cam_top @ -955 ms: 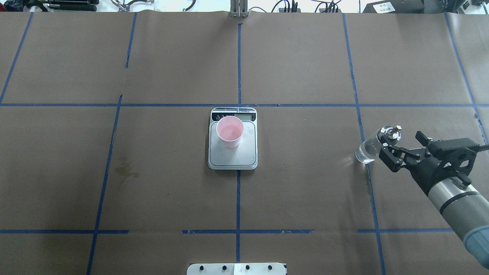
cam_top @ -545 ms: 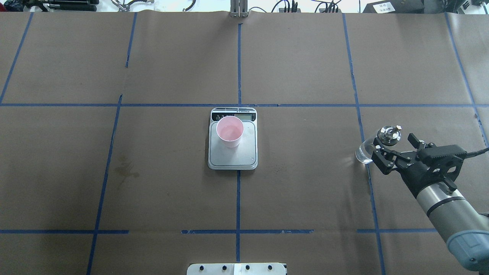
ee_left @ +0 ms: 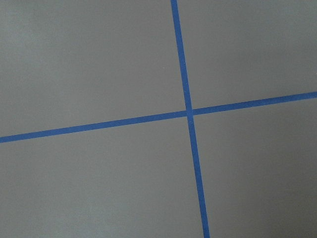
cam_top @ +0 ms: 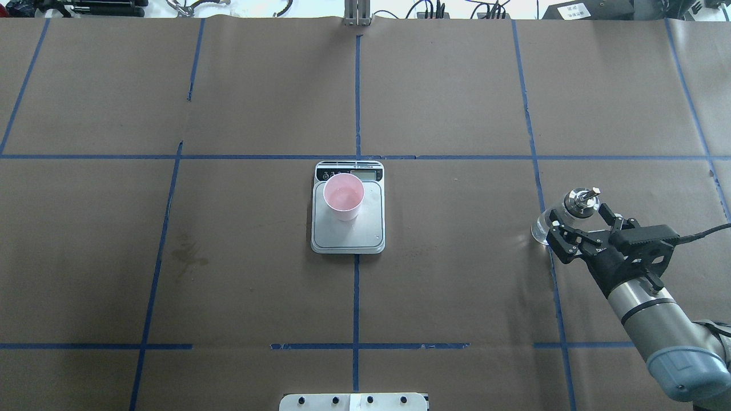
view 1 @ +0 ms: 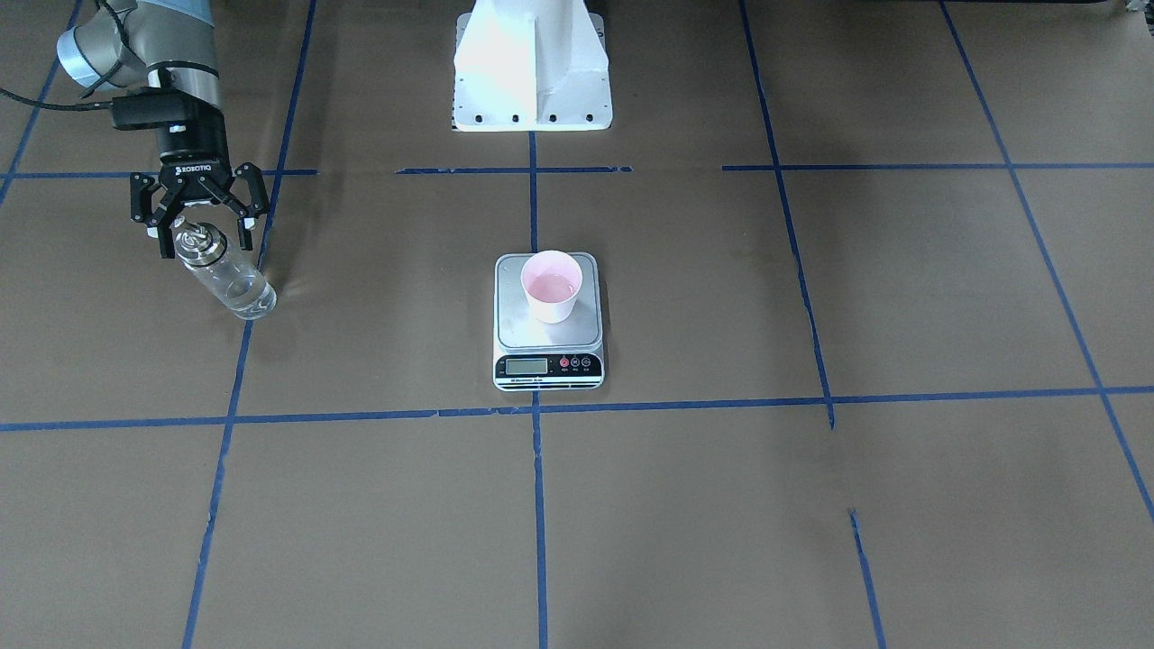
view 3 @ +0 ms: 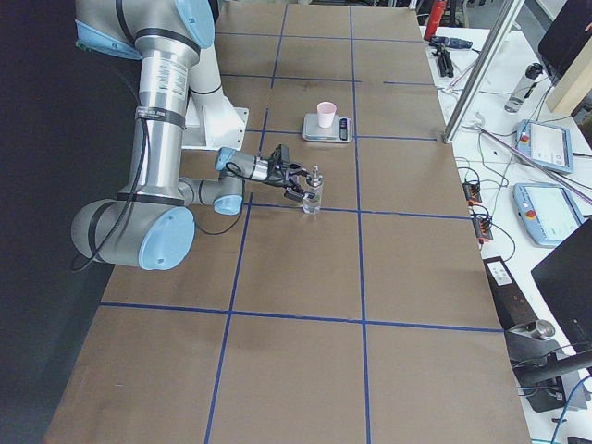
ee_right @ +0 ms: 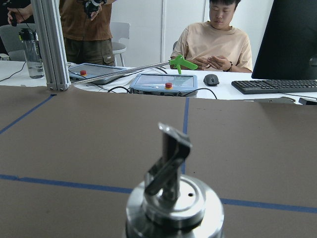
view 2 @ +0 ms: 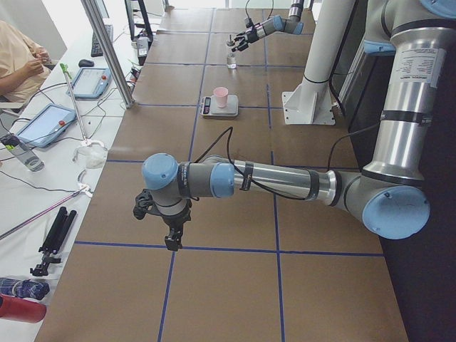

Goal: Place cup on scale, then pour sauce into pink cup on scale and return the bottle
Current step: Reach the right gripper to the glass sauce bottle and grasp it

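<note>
The cup [cam_top: 343, 197] is pictured standing upright on the scale [cam_top: 368, 231], set toward the display end of the silver plate, so the first step of the task is judged complete. A faint sheen is seen inside the cup, but whether it holds any liquid, and to what level, cannot be read from these views.

The bottle [view 1: 225, 275] is shown upright on the table [cam_top: 457, 285], well apart from the scale on the robot's right side, at a blue tape line [cam_top: 557, 302]. A little of the clear sauce [view 1: 243, 297] is seen in its lower part. The right gripper [view 1: 205, 243] is held spread at the height of the silver pourer cap [cam_top: 580, 201], a finger to either side and a gap visible at each; nothing is pinched.

The left gripper [view 2: 173, 239] is caught only in the side view, pointed down over bare table far from the scale, and whether it is spread or pressed together cannot be told.

The right gripper is judged to be closing in on the bottle to grasp it; the grasp, the pour and the bottle's return are still to come.
</note>
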Controlling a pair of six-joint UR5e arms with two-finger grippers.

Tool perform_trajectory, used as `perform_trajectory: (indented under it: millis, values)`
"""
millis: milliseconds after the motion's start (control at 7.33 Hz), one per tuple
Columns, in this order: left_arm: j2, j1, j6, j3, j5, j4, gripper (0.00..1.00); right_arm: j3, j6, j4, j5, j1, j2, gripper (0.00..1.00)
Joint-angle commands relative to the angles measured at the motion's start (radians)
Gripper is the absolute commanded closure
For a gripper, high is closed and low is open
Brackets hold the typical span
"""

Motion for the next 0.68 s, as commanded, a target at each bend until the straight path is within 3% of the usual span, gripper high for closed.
perform_trajectory:
  millis: [0,273,545]
  values:
    - [0.0,0.0,0.0,0.0,0.0,0.0,0.0,-0.035,-0.008,0.001,-0.015,-0.001,0.025,0.0]
    - [0.002,0.0,0.0,0.004,-0.062,0.0,0.0,-0.049,-0.008,0.003,-0.025,-0.002,0.039,0.0]
    - [0.006,0.0,0.0,0.003,-0.066,-0.002,0.0,-0.066,-0.008,0.003,-0.027,-0.002,0.053,0.0]
